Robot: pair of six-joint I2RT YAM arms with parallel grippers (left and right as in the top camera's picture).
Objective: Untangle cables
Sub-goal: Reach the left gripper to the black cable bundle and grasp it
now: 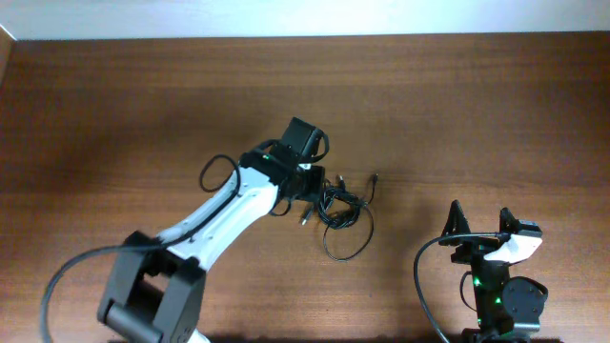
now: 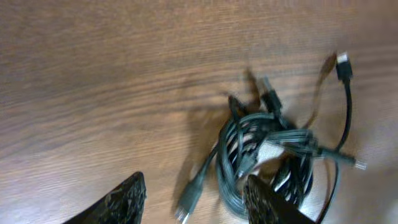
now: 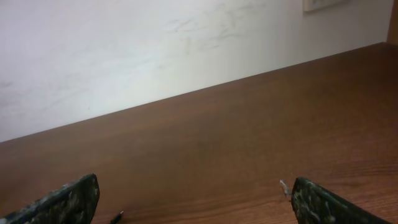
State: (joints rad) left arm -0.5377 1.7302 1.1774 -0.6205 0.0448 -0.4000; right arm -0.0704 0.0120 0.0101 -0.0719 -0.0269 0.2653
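Two jaws of our left gripper (image 2: 196, 180) stand apart, some of the cables (image 2: 267, 143) below them; overhead hides this. Our right gripper (image 3: 196, 183) gapes wide above the table (image 3: 249, 124).

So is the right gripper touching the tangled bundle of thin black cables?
Apart. The overhead view shows a wide gap between the right gripper and the cables.

left pincer (image 2: 196, 182) stands half-spread, right pincer (image 3: 196, 182) spread wide.
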